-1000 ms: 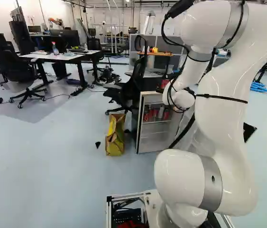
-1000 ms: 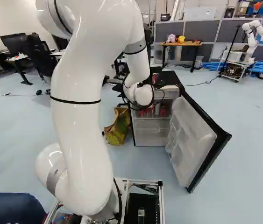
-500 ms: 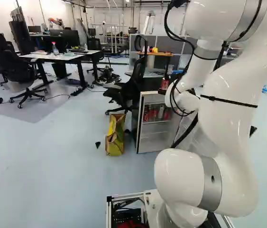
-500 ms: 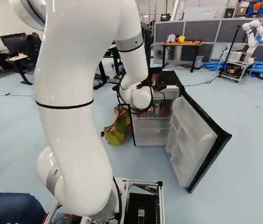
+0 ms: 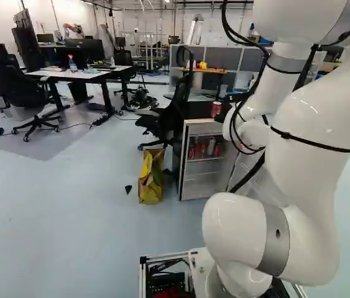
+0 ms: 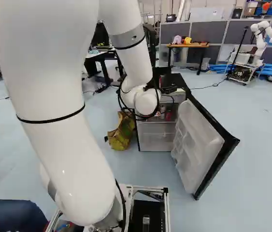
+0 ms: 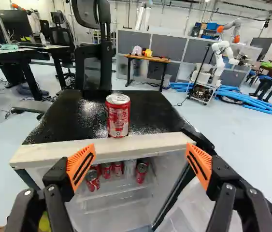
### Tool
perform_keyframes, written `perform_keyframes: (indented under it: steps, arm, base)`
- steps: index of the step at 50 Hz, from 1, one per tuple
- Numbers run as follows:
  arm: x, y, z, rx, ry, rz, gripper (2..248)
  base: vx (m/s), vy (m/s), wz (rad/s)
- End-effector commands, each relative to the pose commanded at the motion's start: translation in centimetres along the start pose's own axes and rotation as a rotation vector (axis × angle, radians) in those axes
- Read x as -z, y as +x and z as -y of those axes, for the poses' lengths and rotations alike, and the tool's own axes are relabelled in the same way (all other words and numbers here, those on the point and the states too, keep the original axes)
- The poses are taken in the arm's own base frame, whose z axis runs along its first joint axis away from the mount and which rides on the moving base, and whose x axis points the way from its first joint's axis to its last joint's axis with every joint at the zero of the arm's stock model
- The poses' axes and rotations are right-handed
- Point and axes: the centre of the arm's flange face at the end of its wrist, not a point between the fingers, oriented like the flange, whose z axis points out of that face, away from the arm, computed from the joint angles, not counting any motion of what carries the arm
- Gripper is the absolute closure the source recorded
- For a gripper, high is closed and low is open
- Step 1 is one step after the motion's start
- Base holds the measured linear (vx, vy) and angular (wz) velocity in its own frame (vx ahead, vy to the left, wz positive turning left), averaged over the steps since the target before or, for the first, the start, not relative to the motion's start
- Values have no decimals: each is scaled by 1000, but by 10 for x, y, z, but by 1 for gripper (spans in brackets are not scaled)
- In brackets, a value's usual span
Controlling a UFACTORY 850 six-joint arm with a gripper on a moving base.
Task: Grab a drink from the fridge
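Observation:
In the right base view the gripper (image 6: 168, 90) shows partly as a dark shape behind the white wrist, by the fridge top. The wrist view has the gripper (image 7: 139, 162) open before the fridge's upper front edge, nothing between its orange pads. A red can (image 7: 118, 115) stands upright on the black top of the fridge (image 7: 102, 148), ahead of the fingers. Lower, inside the fridge, several red cans (image 7: 93, 180) and a silver can (image 7: 130, 168) stand on the upper shelf. The fridge door (image 6: 198, 145) hangs wide open.
A yellow bag (image 5: 150, 177) stands on the floor beside the fridge, with an office chair (image 5: 170, 118) behind it. Desks (image 5: 81, 74) lie farther off. Another robot (image 6: 261, 41) stands on a cart at the back. A person's leg (image 6: 10, 212) is near the base.
The arm has shifted, its wrist moving rightward in the left base view and uncovering more of the red can on top. The upper arm swung leftward in the right base view. The base stayed put.

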Motion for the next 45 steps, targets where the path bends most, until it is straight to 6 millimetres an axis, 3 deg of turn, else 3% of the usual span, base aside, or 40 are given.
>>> perform_keyframes:
  steps: [27,45]
  arm:
    - [29,5,-40,-11,-102,106,3]
    - [33,10,-67,-22,-161,192,3]
  base:
    - [0,0,0]
    - [0,0,0]
